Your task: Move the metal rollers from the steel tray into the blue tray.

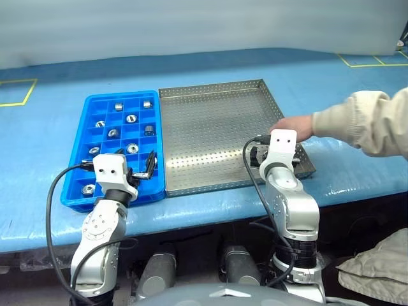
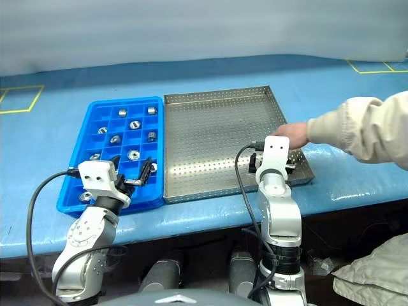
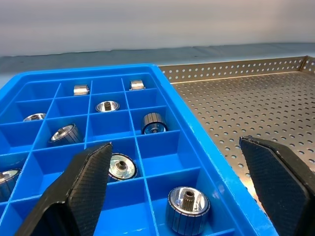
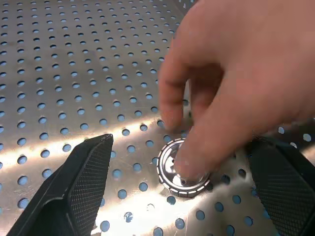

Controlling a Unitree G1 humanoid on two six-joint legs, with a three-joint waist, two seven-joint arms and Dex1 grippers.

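Observation:
The blue tray lies left of the steel tray, edge to edge. Several metal rollers sit in its compartments, one close in the left wrist view. My left gripper hangs open over the blue tray's near right part, with nothing between its fingers. At the steel tray's near right corner my right gripper is open. Between its fingers a person's hand rests fingertips on one roller lying on the perforated floor.
The person's beige sleeve reaches in from the right over the table's blue cover. Yellow tape marks lie at the far left and far right. The table's front edge runs under both forearms.

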